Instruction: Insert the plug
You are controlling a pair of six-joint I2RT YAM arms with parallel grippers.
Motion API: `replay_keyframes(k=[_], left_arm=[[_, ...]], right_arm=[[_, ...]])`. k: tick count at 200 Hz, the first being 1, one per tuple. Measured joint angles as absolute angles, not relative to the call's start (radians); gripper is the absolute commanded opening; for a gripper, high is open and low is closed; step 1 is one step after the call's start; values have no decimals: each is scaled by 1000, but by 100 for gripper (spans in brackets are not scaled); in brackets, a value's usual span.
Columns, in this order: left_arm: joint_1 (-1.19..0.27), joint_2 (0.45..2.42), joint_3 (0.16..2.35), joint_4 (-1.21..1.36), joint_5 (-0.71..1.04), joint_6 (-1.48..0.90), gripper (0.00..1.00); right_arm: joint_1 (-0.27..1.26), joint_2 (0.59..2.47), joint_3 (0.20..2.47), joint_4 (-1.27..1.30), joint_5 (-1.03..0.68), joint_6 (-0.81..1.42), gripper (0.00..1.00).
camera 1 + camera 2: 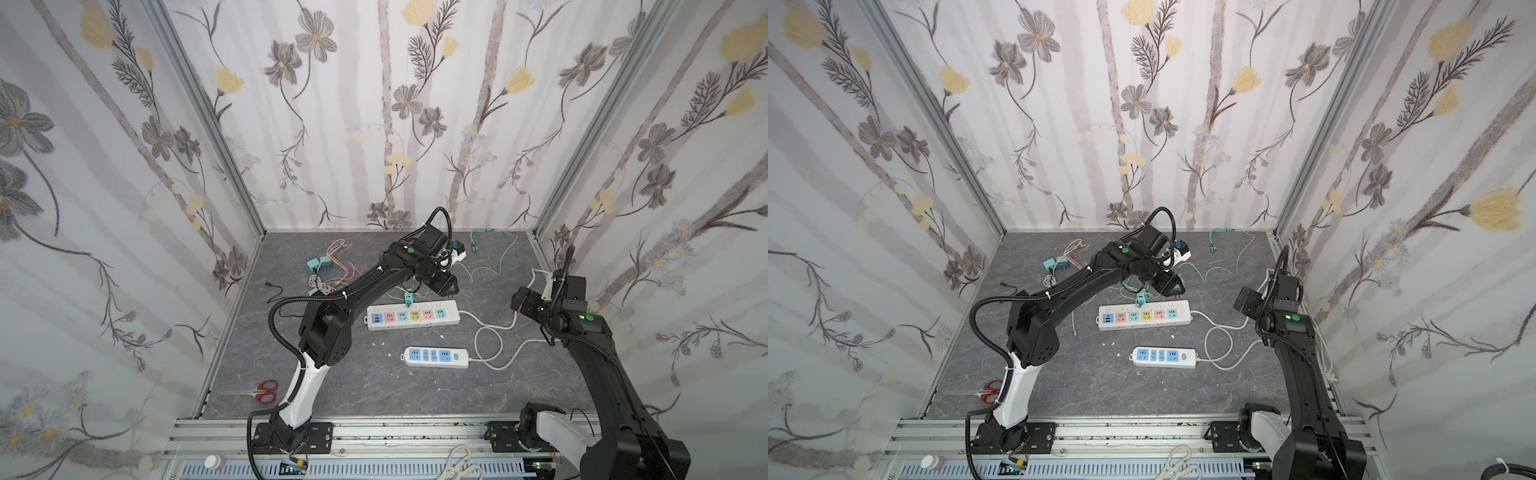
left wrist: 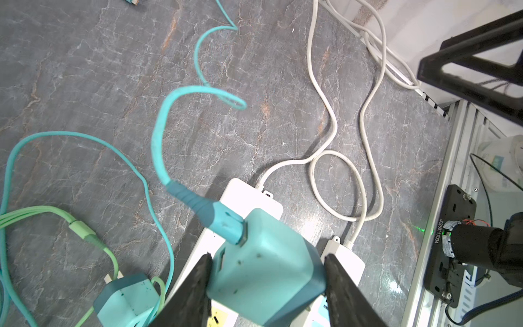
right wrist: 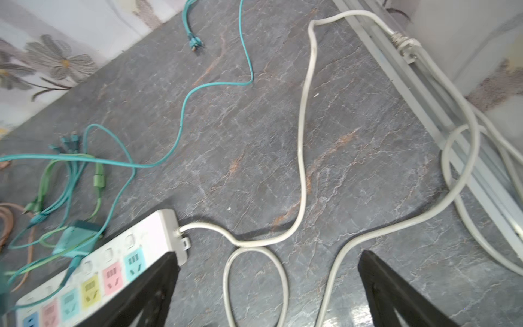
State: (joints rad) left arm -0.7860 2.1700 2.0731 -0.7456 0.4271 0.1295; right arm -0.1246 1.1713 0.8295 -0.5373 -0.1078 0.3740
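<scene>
Teal plastic, likely light and rigid, the plug (image 2: 263, 271) is pinched by its flat sides in the left gripper (image 2: 268, 257) fingers, its cable (image 2: 161, 136) springing beyond their tips over the power strip (image 2: 249, 195), while the right gripper (image 3: 267, 254) hangs spread, empty.

Red-handled scissors (image 1: 266, 391) lie near the left edge of the grey marbled tabletop (image 1: 374, 390). At the back left, 2 teal adapters (image 1: 313, 264) sit beside tangled pink cable (image 1: 337, 266). White-handled scissors (image 1: 457, 463) and a small white bottle (image 1: 212, 462) lie past the front aluminium rail (image 1: 395, 432).
</scene>
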Motion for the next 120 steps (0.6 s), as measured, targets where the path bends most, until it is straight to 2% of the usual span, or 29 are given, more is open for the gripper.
replay_keyframes(k=[39, 64, 120], left_arm=[[-788, 2167, 2034, -724, 460, 189, 10], [-789, 2140, 1971, -674, 499, 255, 9], [-789, 2112, 1880, -561, 513, 428, 7]], right_arm=[[-124, 1128, 822, -597, -388, 377, 100], [-123, 1116, 823, -642, -538, 385, 99], [-88, 1119, 822, -680, -738, 389, 97]])
